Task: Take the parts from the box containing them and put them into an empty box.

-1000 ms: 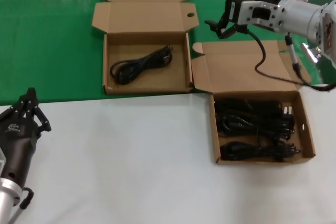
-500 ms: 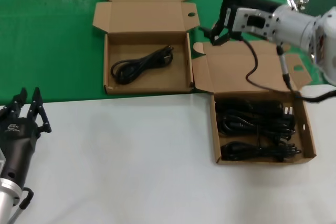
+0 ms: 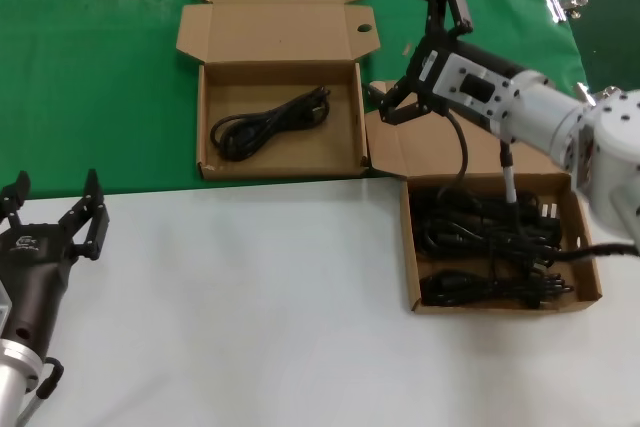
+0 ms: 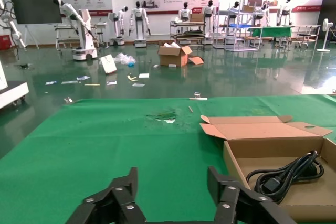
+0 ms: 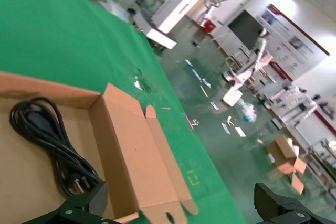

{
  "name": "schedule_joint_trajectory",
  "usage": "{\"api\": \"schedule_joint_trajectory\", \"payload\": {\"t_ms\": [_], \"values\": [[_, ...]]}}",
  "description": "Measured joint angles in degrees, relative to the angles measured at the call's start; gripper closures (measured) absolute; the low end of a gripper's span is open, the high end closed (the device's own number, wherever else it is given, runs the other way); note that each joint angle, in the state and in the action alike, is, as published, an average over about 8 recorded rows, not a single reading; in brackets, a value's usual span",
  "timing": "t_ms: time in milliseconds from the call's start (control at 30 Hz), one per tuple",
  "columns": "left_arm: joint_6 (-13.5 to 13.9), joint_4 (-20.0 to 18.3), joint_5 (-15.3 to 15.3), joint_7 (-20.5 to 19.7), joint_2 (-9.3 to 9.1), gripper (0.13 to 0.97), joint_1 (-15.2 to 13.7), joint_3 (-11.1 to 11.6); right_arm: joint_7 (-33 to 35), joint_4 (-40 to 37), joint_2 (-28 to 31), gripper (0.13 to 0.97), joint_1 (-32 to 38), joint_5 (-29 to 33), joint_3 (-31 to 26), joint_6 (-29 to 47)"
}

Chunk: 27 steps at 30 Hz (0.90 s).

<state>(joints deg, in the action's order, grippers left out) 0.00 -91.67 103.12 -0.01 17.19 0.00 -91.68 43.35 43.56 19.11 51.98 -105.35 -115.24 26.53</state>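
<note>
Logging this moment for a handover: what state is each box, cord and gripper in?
Far box: lid open, one power cord coiled inside.
Near box: lid open, several cord bundles inside.
Right gripper: open, empty, above the near box's lid.
Left gripper: open, empty, over the white table.

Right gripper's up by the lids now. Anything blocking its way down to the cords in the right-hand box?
Nothing visible. The open right gripper hangs above the raised lid of the full brown cardboard box; the black coiled power cords lie uncovered.
</note>
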Motion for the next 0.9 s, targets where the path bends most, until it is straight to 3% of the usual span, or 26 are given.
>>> {"api": "schedule_joint_trajectory", "payload": {"t_ms": [200,467,900], "values": [[0.0,0.0,0.0,0.0,0.0,0.6,0.0,0.0,-4.5,5.0,-0.2,0.129,-5.5,0.2,2.5,-2.8],[0.0,0.0,0.0,0.0,0.0,0.387,0.0,0.0,-10.7,11.8,-0.5,0.129,-12.8,0.5,5.8,-6.5],[0.0,0.0,0.0,0.0,0.0,0.204,0.0,0.0,-20.6,22.8,-0.9,0.129,-24.7,1.1,11.2,-12.6]]}}
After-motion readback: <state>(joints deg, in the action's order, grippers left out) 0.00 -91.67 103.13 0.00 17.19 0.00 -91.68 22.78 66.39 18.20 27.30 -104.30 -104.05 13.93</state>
